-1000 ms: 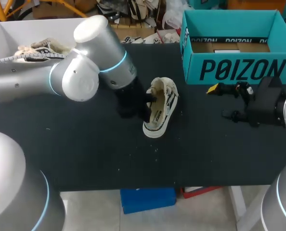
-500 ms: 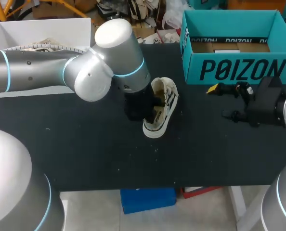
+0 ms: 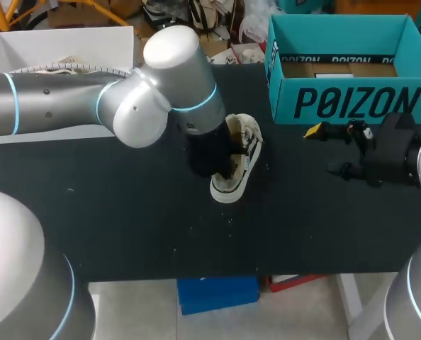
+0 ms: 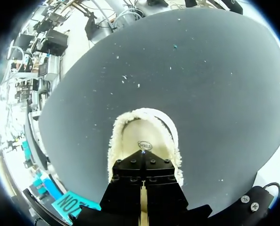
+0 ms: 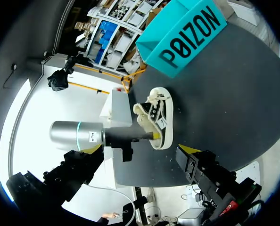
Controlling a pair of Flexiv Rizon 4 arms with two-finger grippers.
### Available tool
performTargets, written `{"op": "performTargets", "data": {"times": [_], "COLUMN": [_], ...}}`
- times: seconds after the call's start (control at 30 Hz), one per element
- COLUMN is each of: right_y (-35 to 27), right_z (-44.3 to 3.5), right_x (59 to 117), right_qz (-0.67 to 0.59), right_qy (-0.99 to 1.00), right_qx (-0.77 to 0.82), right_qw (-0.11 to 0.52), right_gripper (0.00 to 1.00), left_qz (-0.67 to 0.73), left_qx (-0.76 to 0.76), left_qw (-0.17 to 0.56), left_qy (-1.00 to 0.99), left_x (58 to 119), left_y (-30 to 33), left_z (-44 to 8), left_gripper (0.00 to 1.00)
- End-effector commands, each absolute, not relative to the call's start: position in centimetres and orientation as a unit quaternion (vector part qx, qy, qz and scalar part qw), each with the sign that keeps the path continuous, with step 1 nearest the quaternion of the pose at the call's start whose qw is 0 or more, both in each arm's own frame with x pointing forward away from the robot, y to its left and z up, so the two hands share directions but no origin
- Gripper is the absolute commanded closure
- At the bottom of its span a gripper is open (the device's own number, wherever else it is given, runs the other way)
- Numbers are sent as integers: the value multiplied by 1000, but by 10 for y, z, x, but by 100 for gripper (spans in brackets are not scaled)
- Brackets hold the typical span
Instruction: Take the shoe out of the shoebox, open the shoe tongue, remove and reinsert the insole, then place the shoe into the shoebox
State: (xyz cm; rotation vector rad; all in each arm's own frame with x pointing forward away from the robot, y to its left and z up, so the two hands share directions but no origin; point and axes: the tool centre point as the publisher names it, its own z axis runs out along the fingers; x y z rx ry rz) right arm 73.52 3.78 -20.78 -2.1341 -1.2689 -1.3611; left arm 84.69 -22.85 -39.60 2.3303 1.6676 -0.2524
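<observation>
1. Right now the shoe (image 3: 243,160) is lying around the middle of the black worktop (image 3: 125,219), out of the shoebox (image 3: 352,103), with its white rubber end pointing toward the near edge.
2. My left arm (image 3: 90,113) is coming in from the left edge, and the left pincer (image 3: 225,164) is pushing down into the shoe's opening.
3. From the left wrist, the black fingers (image 4: 126,179) are lying pressed together with only a thin slit between them. The pincer is clenched, and what it may be pinching inside is hidden.
4. Just ahead of it, the pale insole (image 4: 141,134) is showing inside the fleecy collar (image 4: 115,141).
5. The teal shoebox is sitting open at the far right corner, well apart from the shoe.
6. The right pincer (image 3: 325,150) is hovering near the right edge, in front of the shoebox. Its yellow-tipped fingers (image 3: 313,130) are spread and gripping nothing.
7. A white box (image 3: 62,42) is standing at the far left corner.
</observation>
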Motion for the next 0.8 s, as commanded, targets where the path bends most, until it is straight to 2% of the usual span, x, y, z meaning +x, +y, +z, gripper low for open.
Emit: {"op": "performTargets", "data": {"times": [0.03, 0.2, 0.27, 0.37, 0.63, 0.8], "right_y": [39, 39, 39, 39, 39, 39], "right_z": [-208, -208, -208, -208, -208, -208], "right_x": [736, 736, 736, 736, 736, 736], "right_qz": [-475, -475, -475, -475, -475, -475], "right_qy": [-443, -443, -443, -443, -443, -443], "right_qx": [-745, -745, -745, -745, -745, -745], "right_qw": [155, 155, 155, 155, 155, 155], "right_gripper": [0, 0, 0, 0, 0, 0], "left_qz": [-135, -186, -221, -256, -339, -390], "left_qx": [788, 753, 735, 709, 578, 496], "left_qw": [141, 156, 165, 186, 292, 329], "left_qy": [584, 611, 620, 631, 682, 702], "left_x": [843, 844, 844, 844, 869, 887], "left_y": [-207, -192, -188, -183, -167, -163], "left_z": [-376, -357, -350, -342, -319, -311], "left_gripper": [100, 100, 96, 99, 100, 100]}}
